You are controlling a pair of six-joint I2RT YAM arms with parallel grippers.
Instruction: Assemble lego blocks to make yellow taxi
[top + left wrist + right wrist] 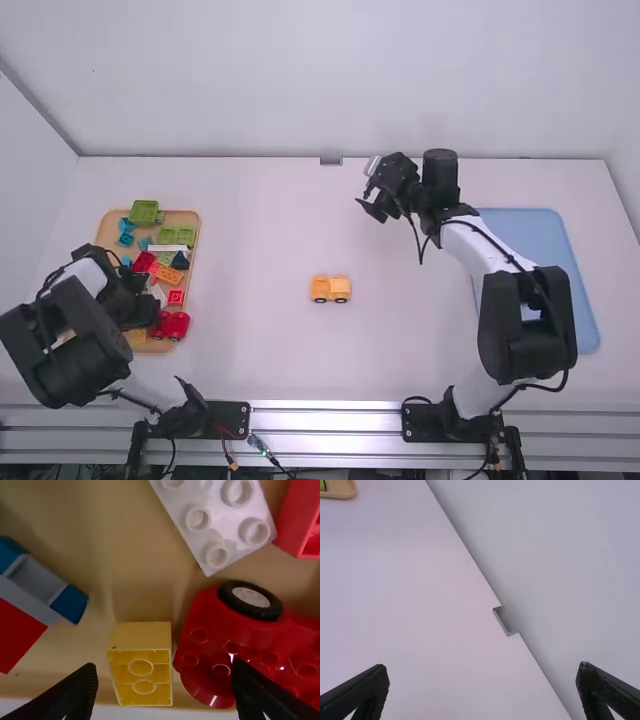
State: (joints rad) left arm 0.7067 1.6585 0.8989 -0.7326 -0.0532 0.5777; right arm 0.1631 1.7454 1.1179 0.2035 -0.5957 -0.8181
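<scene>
In the high view my left gripper is low over the near part of the wooden tray. My left gripper is open in the left wrist view, with a yellow block lying on its side between and beyond its fingers, beside a red wheeled piece. A yellow-orange wheeled base stands at mid-table. My right gripper is held over the table's far side, right of the middle; in the right wrist view that gripper is open, nothing between its fingers.
The tray also holds a white brick, green bricks, an orange brick and several others, packed close. A blue tray lies at the right, partly under the right arm. A wall borders the table's far edge.
</scene>
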